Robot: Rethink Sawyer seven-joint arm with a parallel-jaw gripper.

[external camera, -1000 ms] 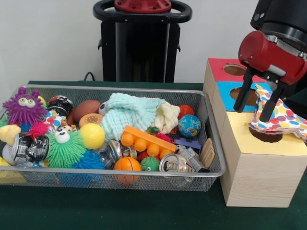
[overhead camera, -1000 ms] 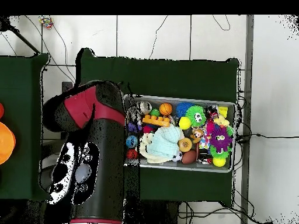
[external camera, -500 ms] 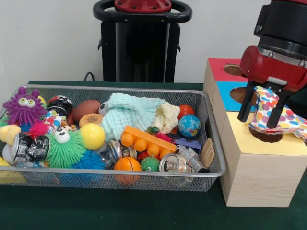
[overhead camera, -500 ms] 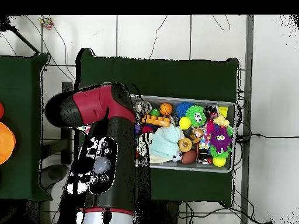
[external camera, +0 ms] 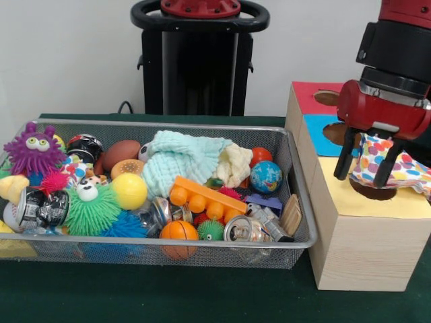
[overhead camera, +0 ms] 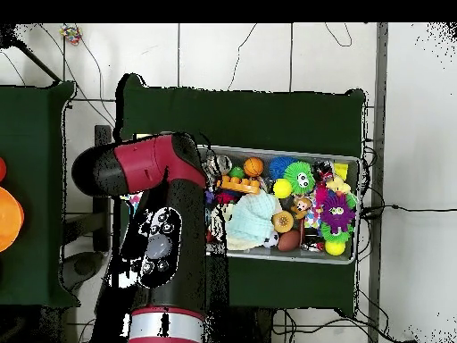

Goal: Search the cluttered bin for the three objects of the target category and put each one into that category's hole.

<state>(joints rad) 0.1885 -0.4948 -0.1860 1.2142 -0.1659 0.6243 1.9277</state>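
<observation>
At the left of the front view, a wire bin (external camera: pixel 296 202) on the green bench (external camera: pixel 135 296) is packed with clutter: a purple spiky monster (external camera: pixel 32 151), a green fuzzy ball (external camera: pixel 91 208), a yellow ball (external camera: pixel 129 190), a mint cloth (external camera: pixel 178 161), an orange block (external camera: pixel 205 195), a small basketball (external camera: pixel 178 231), a can (external camera: pixel 242 230) and a globe ball (external camera: pixel 266 176). To the right stands a wooden box (external camera: pixel 357 249) with red, blue and yellow top panels, each with a hole. The hand (external camera: pixel 361 168) hangs over the yellow panel, its fingers (external camera: pixel 342 161) spread wide, one on either side of the spotted cloth (external camera: pixel 397 165), which is draped across the yellow hole and not gripped. The overhead view shows the arm (overhead camera: pixel 156 259) hiding the box and the bin's left edge. Against half a second ago, the hand sits slightly lower and the cloth has not moved.
</observation>
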